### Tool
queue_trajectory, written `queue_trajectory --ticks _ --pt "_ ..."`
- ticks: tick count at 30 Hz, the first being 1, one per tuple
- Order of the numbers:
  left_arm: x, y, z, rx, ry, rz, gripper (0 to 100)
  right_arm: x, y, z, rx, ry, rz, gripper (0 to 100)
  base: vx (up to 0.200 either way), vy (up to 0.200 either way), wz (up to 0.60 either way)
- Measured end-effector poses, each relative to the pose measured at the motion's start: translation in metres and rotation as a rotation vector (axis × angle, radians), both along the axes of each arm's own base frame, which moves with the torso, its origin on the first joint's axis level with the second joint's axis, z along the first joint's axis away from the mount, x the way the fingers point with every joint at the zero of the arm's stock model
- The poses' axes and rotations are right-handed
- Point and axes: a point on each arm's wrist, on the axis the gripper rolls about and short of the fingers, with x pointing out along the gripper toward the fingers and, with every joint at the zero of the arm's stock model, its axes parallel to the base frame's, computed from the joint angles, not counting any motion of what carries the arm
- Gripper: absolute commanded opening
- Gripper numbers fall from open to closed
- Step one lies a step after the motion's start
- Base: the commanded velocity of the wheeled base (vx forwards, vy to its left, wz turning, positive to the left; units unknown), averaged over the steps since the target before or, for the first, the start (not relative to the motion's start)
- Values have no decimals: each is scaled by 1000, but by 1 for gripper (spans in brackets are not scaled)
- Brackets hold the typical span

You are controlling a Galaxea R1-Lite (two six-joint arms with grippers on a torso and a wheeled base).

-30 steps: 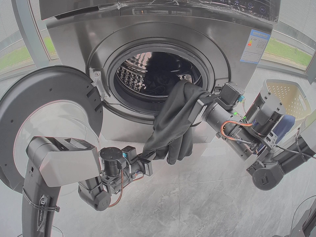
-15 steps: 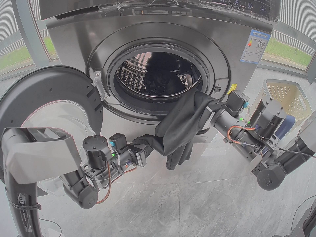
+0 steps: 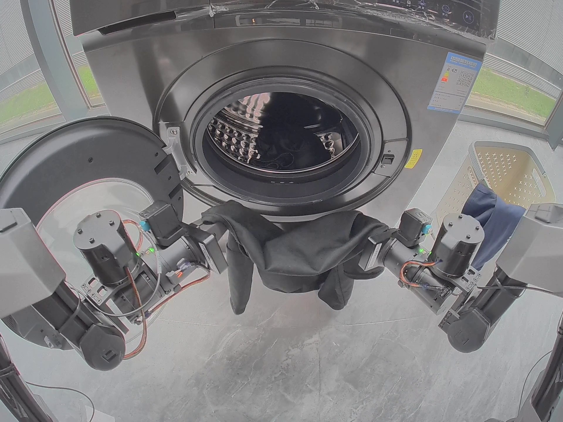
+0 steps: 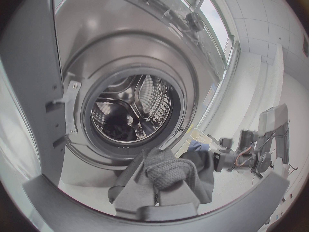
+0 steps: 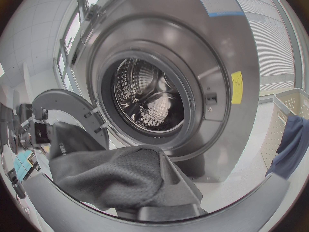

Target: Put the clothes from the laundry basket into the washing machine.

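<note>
Holds black garment (image 3: 293, 253) stretched between left hand (image 3: 214, 232) and right hand (image 3: 368, 247), both clamped shut on it, just below open washing machine (image 3: 146, 65) drum, with blue garment (image 3: 489, 212) draped over laundry basket (image 3: 510, 147) rim

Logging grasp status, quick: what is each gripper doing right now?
Left gripper: shut on the black garment.
Right gripper: shut on the same black garment.

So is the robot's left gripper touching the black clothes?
Touching. In the left wrist view the black garment is bunched between the left gripper's fingers, pinched tight with no gap.
</note>
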Motion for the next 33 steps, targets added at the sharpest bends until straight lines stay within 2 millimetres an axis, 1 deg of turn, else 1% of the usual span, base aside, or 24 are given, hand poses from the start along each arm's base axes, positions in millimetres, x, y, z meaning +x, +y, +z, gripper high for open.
queue_trajectory --ticks 1,5,9,12,15,19,27,33 --pt "-1 1 3 -5 -9 0 0 1 0 -4 -4 6 -3 100 0 0 0" --pt "-6 4 15 -26 -43 0 0 6 -1 -16 -17 28 -9 100 0 0 0" --pt "-8 5 24 -43 -68 5 0 4 0 -30 -47 69 -4 100 0 0 0" --pt "-8 6 28 -51 -83 12 0 -2 -1 -46 -88 122 9 100 0 0 0" --pt "-6 6 31 -59 -93 29 0 -13 -3 -65 -136 192 38 100 0 0 0" --pt "-5 5 33 -64 -100 44 0 -25 -3 -80 -177 253 80 100 0 0 0" --pt "-2 3 32 -67 -102 63 0 -37 -7 -91 -220 310 104 100 0 0 0" --pt "-1 1 29 -61 -94 62 0 -39 -8 -89 -219 306 106 100 0 0 0"
